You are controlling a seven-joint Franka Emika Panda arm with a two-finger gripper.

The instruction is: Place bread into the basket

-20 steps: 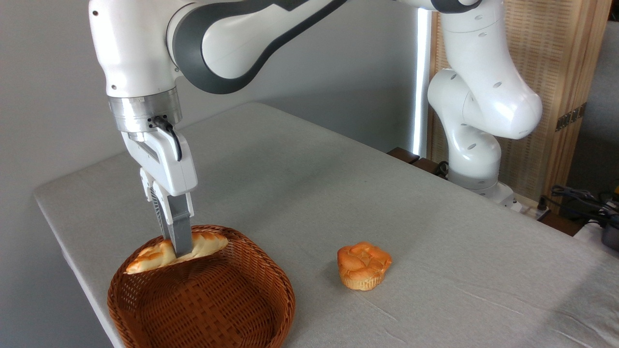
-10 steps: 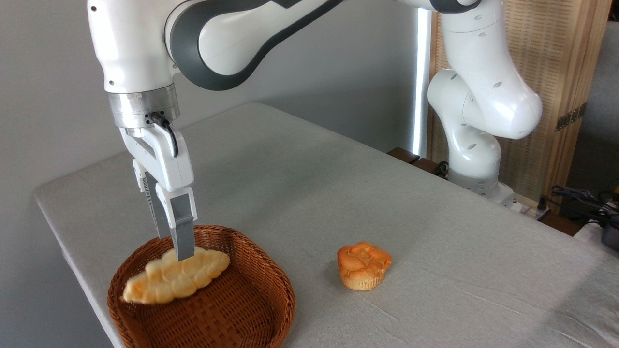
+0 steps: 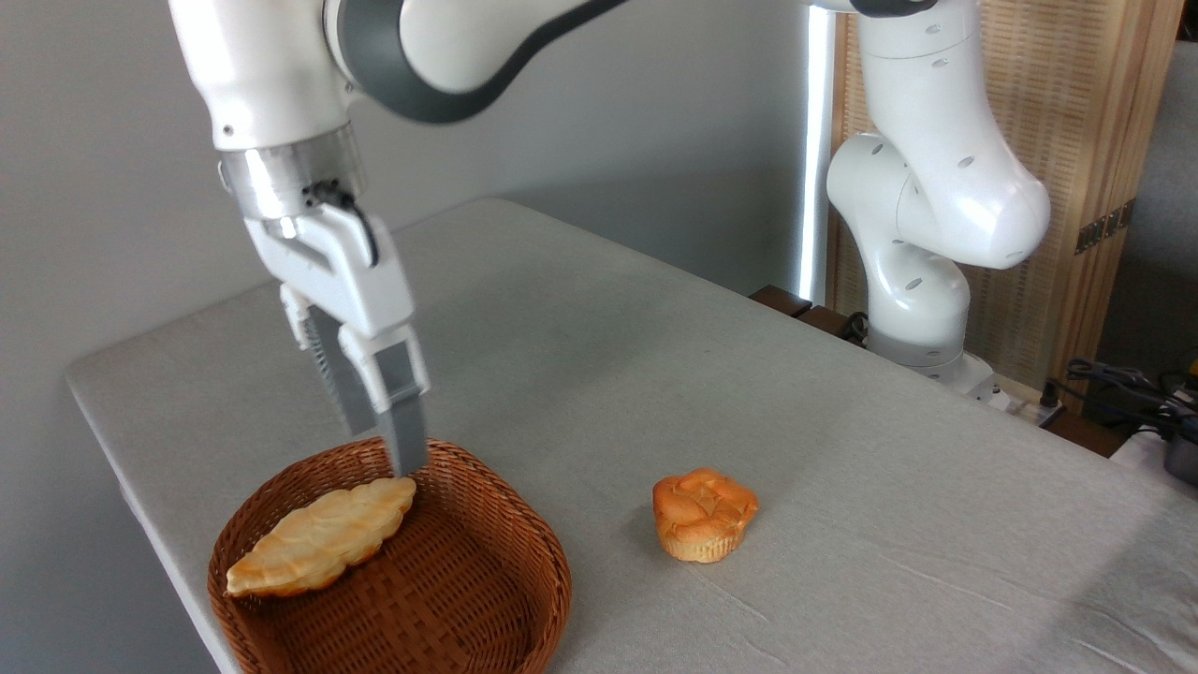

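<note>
Bread (image 3: 321,538) inside basket (image 3: 468,599); jaws (image 3: 393,454) empty, raised over the far rim.

Lies flat on the woven floor toward the left and far side of the basket, long axis running from near-left to far-right, right tip just under the fingertips (image 3: 408,459) but apart from them. Holds nothing; jaws parted, though viewed almost edge-on, so the exact opening cannot be read. Placement step judged complete; release done, retreat in hand. Next move calls for a straight lift clear of the rim, with no sideways sweep that could catch the wicker or nudge the loaf. Round bun (image 3: 704,514) sits on the grey desk (image 3: 599,328) well to the right of the basket, untouched. Near edge of basket cut off by the frame; upper arm links cropped at the top; rear finger mostly visible to the left of the front one.
</note>
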